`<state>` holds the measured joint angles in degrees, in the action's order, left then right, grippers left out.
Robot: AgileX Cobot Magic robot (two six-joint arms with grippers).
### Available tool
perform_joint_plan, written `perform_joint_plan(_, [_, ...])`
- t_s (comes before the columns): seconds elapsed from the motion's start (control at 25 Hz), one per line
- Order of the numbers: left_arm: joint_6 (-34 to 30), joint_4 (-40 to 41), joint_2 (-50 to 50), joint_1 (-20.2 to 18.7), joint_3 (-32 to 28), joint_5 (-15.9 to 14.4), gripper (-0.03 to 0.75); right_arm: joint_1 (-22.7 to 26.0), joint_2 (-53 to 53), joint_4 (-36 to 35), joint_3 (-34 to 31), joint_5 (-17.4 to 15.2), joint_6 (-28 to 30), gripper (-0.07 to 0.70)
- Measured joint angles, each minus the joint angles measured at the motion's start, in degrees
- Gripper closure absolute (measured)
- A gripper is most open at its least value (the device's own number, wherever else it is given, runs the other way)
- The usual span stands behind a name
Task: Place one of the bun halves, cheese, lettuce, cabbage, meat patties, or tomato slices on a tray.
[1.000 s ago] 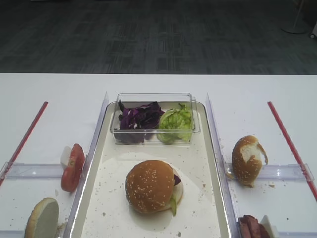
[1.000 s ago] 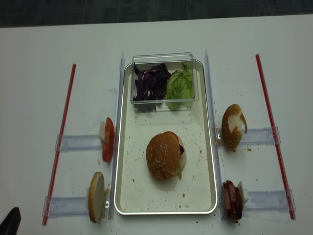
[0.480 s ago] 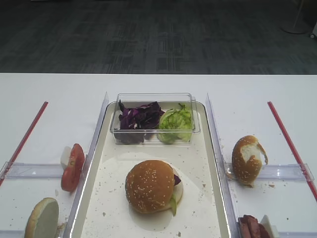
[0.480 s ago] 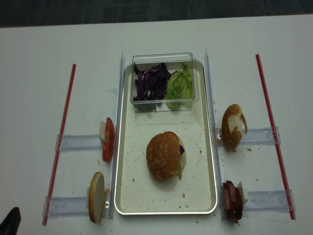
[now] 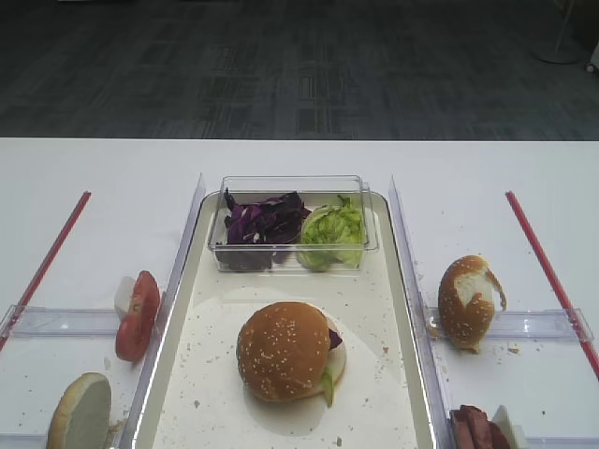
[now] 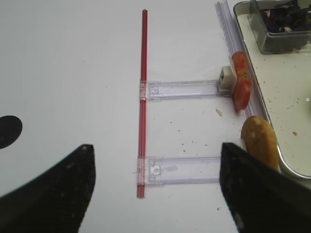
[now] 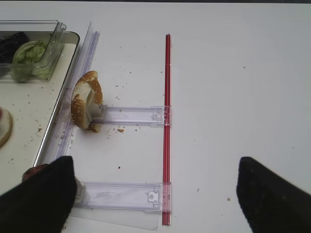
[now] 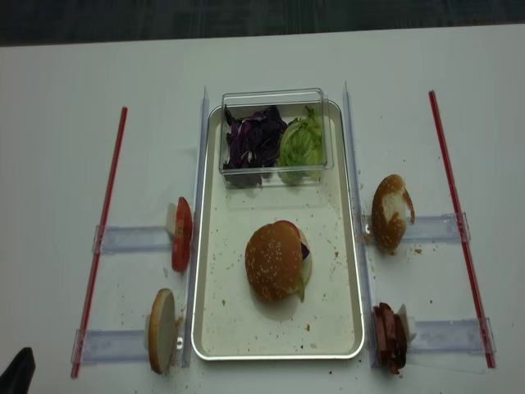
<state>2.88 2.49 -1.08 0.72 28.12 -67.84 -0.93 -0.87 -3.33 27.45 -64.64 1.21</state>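
Observation:
A sesame-seeded bun top (image 5: 285, 351) (image 8: 273, 261) sits in the middle of the cream tray (image 8: 279, 356), with tomato, purple and green bits peeking out beneath it. Cabbage (image 5: 262, 224) and lettuce (image 5: 332, 234) fill the clear tub at the tray's far end. Tomato slices (image 5: 138, 316) (image 6: 241, 86) stand left of the tray. Meat patties (image 8: 387, 336) stand at the near right. Cheese does not show. My left gripper (image 6: 155, 194) hangs open over the table left of the tray. My right gripper (image 7: 155, 194) hangs open over the table to the right. Both are empty.
A seeded bun with a torn white patch (image 5: 466, 302) (image 7: 86, 107) leans on a clear holder on the right. A pale flat-faced bun half (image 5: 80, 412) (image 6: 260, 141) stands at the near left. Red strips (image 8: 100, 238) (image 8: 461, 222) run along both sides beside clear holders (image 6: 182, 170).

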Motion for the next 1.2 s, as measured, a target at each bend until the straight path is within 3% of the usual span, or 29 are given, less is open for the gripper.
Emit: perform_joint_plan(1.2, [0.0,0.0,0.0,0.0,0.0,0.0,0.224,0.0,0.0,0.0,0.0,0.0,0.0,-0.048])
